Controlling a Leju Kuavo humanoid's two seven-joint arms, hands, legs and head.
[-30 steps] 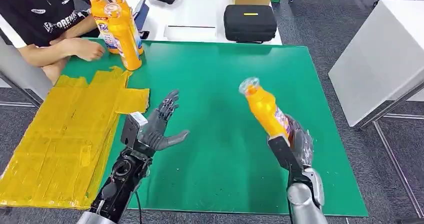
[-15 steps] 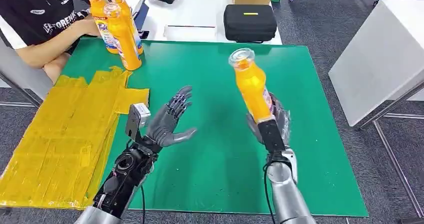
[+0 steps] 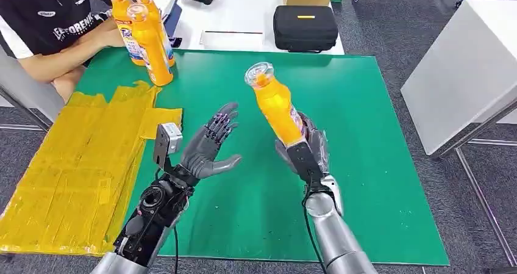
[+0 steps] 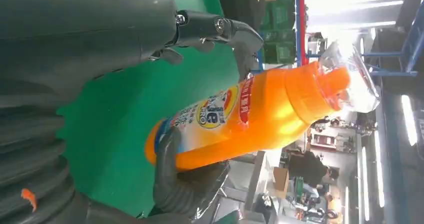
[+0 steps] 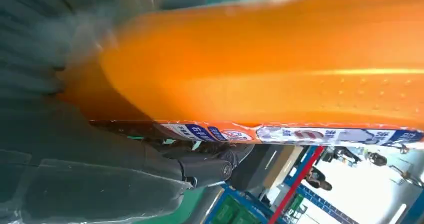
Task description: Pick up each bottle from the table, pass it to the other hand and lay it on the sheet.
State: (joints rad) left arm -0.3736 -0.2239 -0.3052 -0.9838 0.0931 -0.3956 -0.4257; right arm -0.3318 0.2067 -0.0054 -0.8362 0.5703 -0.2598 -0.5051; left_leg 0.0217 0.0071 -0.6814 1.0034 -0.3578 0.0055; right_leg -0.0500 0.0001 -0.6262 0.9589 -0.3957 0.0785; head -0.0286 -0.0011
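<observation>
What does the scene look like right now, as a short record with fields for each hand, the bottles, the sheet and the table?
right hand: right hand grips the lower body of the orange detergent bottle, held above the table, cap tilted toward the left hand
left hand: left hand open, palm facing the held bottle, holding nothing
other bottles: three orange bottles upright at the far left corner
sheet: yellow sheet over the left edge, no bottle on it
table: green table
person: person's arm beside the standing bottles
</observation>
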